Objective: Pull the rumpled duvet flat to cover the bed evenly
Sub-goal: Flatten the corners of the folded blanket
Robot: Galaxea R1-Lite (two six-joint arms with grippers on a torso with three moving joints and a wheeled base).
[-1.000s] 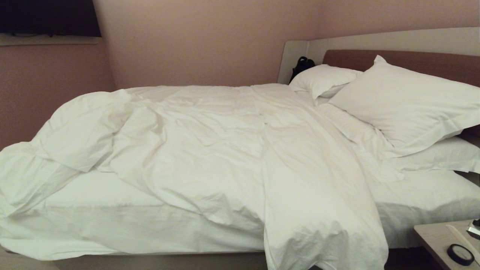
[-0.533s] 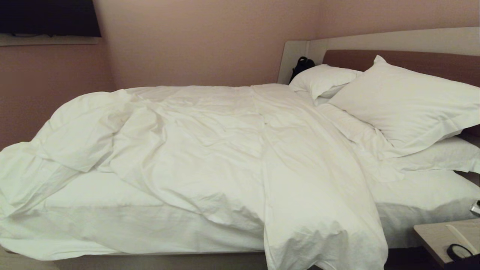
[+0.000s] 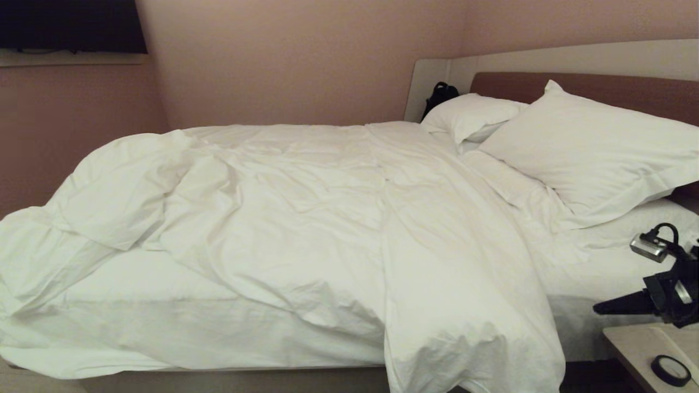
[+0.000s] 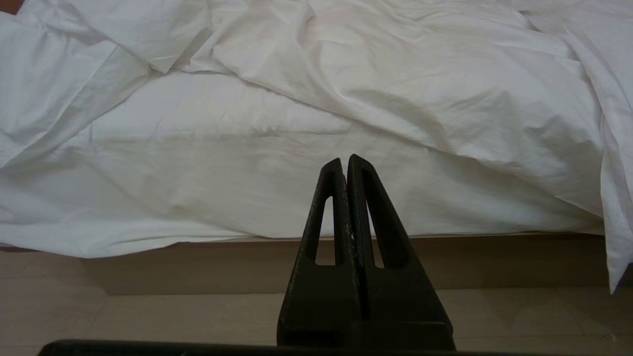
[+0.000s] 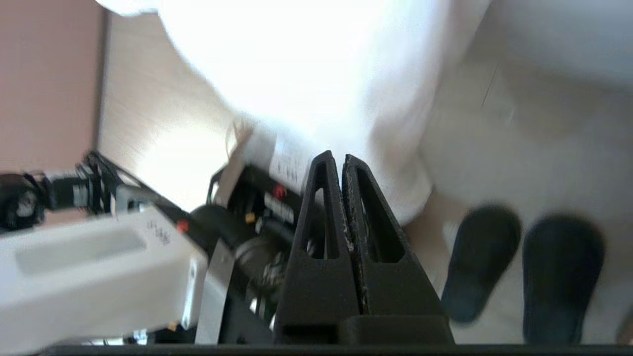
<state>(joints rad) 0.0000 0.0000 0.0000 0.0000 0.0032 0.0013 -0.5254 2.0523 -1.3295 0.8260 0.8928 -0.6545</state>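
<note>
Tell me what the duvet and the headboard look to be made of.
The duvet: soft woven cloth, probably cotton, matte white; it creases sharply and puffs over a filling. The headboard: smooth matte brown panel, padded or wood-look; which one cannot be told.

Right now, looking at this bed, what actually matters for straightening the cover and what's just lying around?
For the job:
- duvet, rumpled, hanging over the near side
- bed, sheet bare on the near left
- right gripper, shut, raised by the bed's right end
- left gripper, shut, empty

Just lying about:
- pillows
- bedside table
- black bag
</note>
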